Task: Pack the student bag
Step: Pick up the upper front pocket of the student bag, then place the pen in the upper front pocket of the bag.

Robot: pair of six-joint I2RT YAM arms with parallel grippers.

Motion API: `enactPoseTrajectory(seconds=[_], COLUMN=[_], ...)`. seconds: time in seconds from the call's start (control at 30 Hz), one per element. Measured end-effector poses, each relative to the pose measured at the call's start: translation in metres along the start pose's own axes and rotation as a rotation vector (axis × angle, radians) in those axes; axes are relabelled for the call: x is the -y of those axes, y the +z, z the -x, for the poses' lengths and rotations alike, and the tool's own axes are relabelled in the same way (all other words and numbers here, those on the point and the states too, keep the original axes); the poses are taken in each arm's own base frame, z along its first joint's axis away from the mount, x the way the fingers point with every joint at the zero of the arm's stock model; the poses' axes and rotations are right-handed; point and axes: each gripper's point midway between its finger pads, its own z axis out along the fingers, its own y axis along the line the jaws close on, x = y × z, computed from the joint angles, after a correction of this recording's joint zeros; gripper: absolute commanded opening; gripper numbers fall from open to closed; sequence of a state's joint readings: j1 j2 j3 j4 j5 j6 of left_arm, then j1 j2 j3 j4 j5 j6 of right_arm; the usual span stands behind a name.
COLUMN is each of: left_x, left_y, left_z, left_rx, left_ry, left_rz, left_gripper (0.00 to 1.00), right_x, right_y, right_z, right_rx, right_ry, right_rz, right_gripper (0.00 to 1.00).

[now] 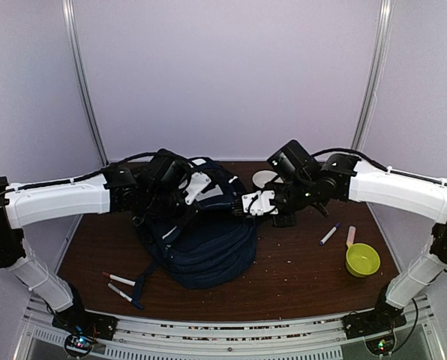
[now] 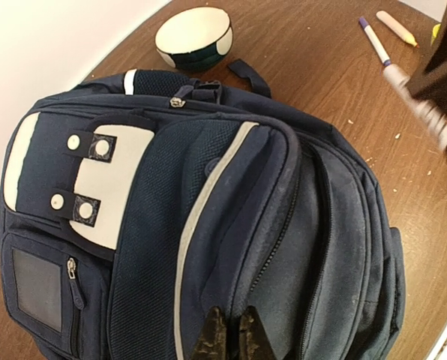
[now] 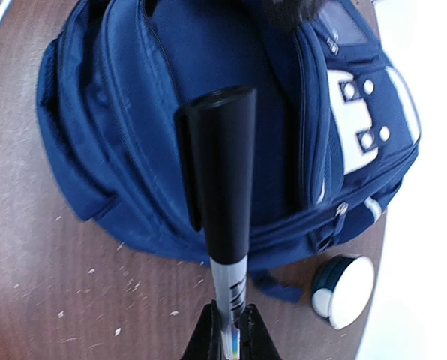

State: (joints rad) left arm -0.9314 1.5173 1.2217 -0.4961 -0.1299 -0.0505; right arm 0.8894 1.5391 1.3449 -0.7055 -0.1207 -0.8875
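The student bag (image 1: 208, 247) lay flat at the centre of the worktop (image 1: 298, 289), its white-patched top toward 12 o'clock. The step in hand looked like loading a pen. The right jaws were clamped on the barrel of a black-capped marker (image 3: 217, 187), held cap forward over the bag's 2 o'clock edge. The left jaws were clenched tight on the front panel beside a zip line, holding the flap up.

The right wrist view showed a compartment clearly gaping. The next move probably called for the left arm to keep the flap up and the mouth open, and for the right arm to tip the marker in.

Loose items lay around the bag: a purple-capped pen (image 1: 329, 233) and a pink stick (image 1: 350, 235) at 3 o'clock, a yellow-green cup (image 1: 362, 259) at 4, two pens (image 1: 120, 286) at 8, and a white bowl (image 1: 264, 178) at 1.

Print on the marker's barrel was too blurred to read. The bag showed no legible brand, and its clear window pocket (image 2: 36, 289) looked blank.
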Motion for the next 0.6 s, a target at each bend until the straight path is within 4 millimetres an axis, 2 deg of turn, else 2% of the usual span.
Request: enactPoseTrajectory(seconds=[0.1, 0.33, 0.6], left_x=[0.0, -0.002, -0.007], left_y=[-0.004, -0.01, -0.025], left_z=[0.003, 0.005, 0.012], left_rx=[0.012, 0.027, 0.068], left_ry=[-0.009, -0.042, -0.09], left_rz=[-0.018, -0.055, -0.09], left_gripper=[0.0, 0.0, 0.0], right_x=[0.004, 0.011, 0.016], right_y=[0.013, 0.051, 0.086], right_z=[0.019, 0.045, 0.059], right_rx=[-0.004, -0.039, -0.068], right_ry=[-0.073, -0.204, -0.302], right_rz=[-0.059, -0.153, -0.221], right_gripper=[0.0, 0.0, 0.0])
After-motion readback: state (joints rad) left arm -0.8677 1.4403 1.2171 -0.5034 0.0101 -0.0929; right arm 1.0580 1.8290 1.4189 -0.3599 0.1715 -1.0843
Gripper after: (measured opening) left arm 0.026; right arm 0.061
